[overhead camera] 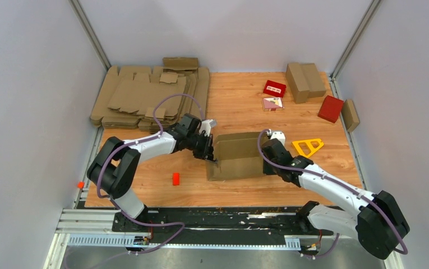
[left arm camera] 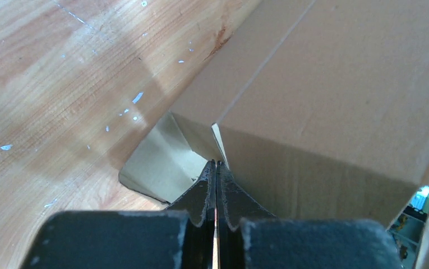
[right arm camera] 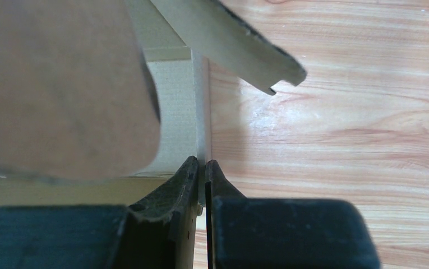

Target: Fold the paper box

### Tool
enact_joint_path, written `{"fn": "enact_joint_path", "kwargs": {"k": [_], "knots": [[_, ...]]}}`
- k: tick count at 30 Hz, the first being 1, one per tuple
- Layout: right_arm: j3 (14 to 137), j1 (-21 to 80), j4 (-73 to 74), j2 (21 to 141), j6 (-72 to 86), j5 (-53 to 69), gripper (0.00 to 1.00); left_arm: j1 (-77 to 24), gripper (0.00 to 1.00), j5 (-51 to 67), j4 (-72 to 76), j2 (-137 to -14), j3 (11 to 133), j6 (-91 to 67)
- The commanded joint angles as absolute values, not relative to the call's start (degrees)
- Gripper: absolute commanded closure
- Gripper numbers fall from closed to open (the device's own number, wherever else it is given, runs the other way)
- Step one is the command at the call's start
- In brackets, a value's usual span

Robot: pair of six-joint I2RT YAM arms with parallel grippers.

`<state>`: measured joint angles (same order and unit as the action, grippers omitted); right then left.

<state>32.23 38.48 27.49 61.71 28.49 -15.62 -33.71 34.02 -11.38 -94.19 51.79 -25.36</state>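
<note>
The paper box (overhead camera: 237,156) sits in the middle of the top picture, on the wooden surface (overhead camera: 229,103), between the two arms. It is partly folded: one wall stands up and flaps stick out at the ends.

The left fingers (overhead camera: 207,147) are at the box's left end. In the left wrist picture they are squeezed nearly shut on nothing, with their tips at the cardboard. The right fingers (overhead camera: 268,152) are at the box's right end. In the right wrist picture they are narrow too and nip a thin edge of the box.

A pile of flat cardboard (overhead camera: 144,98) lies in the upper left. A yellow triangle (overhead camera: 308,147) lies just right of the right fingers. A little red block (overhead camera: 175,179) sits to the lower left of the box.
</note>
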Motion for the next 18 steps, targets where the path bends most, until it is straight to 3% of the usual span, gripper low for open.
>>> {"fn": "enact_joint_path", "kwargs": {"k": [1, 11, 18], "knots": [[35.42, 38.75, 28.17, 61.98, 29.85, -20.01, 0.98, -34.01, 1.0, 35.45, -11.75, -93.86, 52.21, -25.14], [35.35, 38.75, 27.09, 61.68, 30.15, -19.07, 0.99, -34.01, 1.0, 36.38, -2.76, -95.91, 49.95, -31.03], [35.07, 38.74, 27.55, 61.66, 29.93, -19.19, 1.0, -32.79, 0.98, 29.48, -3.86, -85.97, 46.17, -31.18]]}}
